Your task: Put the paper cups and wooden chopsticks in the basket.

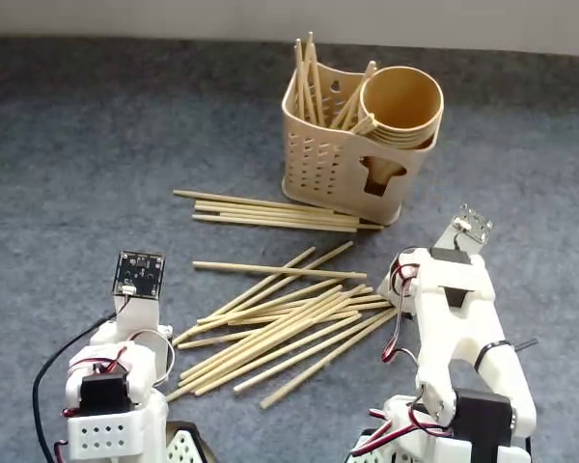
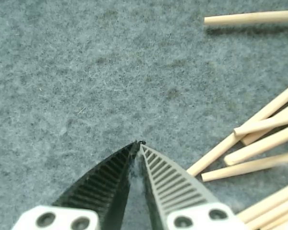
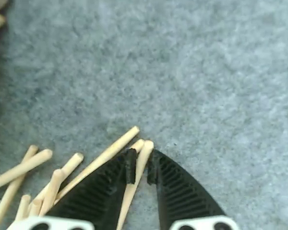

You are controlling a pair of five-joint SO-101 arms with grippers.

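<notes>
The left gripper (image 2: 139, 145) is clenched on nothing: its two ribbed, wedge-shaped jaws, one black and one pale grey, meet at their pointed tips just above a fuzzy grey felt mat (image 2: 86, 72). Beside it lie the blunt round ends of several loose chopsticks (image 2: 259, 139), smooth pale wooden sticks. The right gripper (image 3: 141, 166) has two black ribbed jaws closing on either side of one chopstick (image 3: 145, 149), which runs up between them with its rounded end on the felt. More stick ends fan out alongside it. From above, the white plastic left arm (image 1: 116, 386) sits at the near left of the mat and the right arm (image 1: 454, 318) at the near right. The main pile of chopsticks (image 1: 280, 323) sprawls between them, mostly slanting the same way and overlapping. Farther back, a short row of sticks (image 1: 270, 214) lies side by side, its far ends just beside the foot of the basket (image 1: 318, 159). The basket is a cream plastic box standing upright, with rounded corners, rows of small slots in its walls and a larger cut-out on one side. Inside it, a nested stack of tan paper cups (image 1: 402, 96) shows round rims, and several upright chopsticks (image 1: 309, 82) lean beside the cups.
</notes>
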